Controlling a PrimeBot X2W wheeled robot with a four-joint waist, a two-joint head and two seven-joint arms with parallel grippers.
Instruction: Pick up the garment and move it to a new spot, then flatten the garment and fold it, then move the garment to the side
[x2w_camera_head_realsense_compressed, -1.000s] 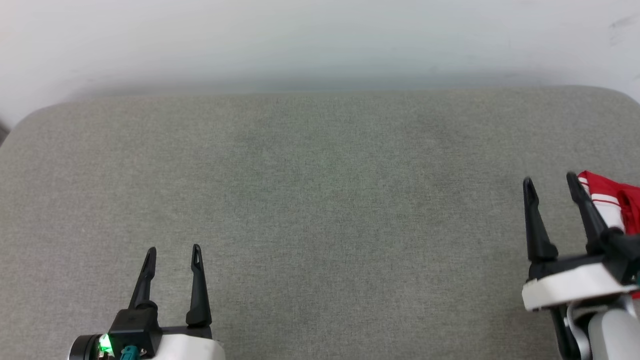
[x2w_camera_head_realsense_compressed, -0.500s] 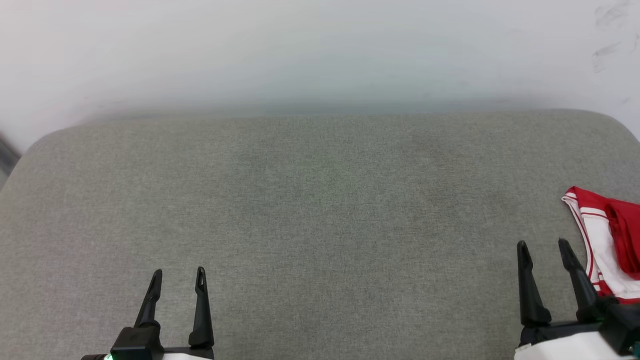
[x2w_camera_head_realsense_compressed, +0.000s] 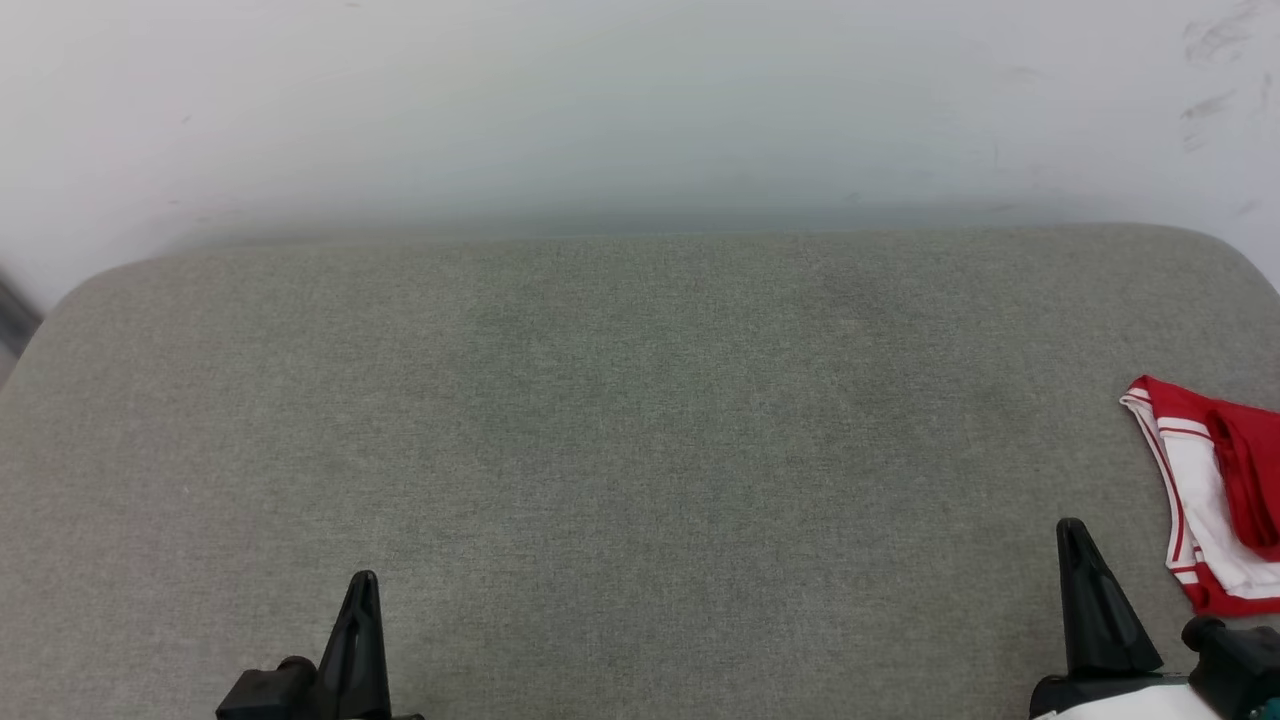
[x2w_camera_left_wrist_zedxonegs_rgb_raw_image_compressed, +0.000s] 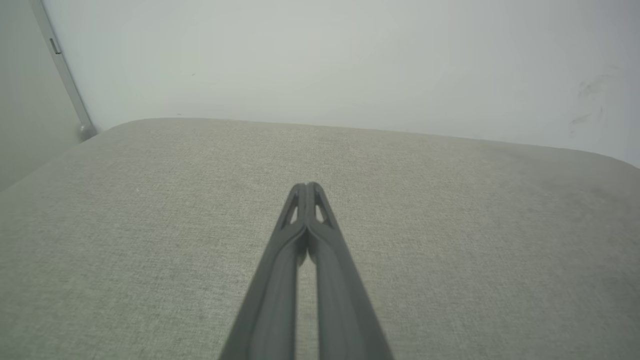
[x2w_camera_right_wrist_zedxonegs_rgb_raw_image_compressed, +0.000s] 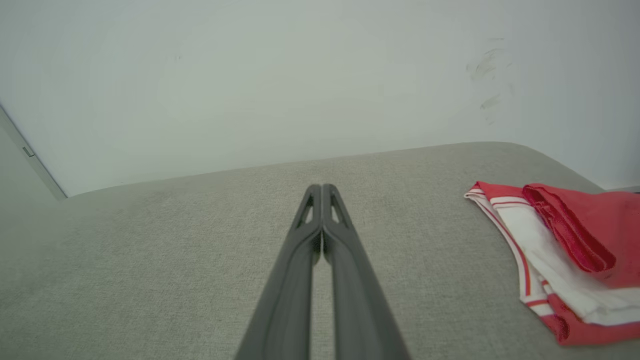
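Observation:
The garment, red with a white sleeve and red-and-white striped trim, lies folded at the right edge of the grey cushion; the right wrist view has the garment at its right side. My right gripper is low at the right, just left of the garment and apart from it, its two fingers pressed together on nothing. At the lower left my left gripper is also shut and empty, fingertips touching over bare cushion.
A wide grey fabric cushion spreads across the scene, with a pale wall right behind its far edge. A metal strip runs down the wall beyond the cushion's far left corner.
Both grippers went from open to shut, with nothing between the fingers. They drew back toward the bottom edge, and the head camera tilted so the cushion sits lower.

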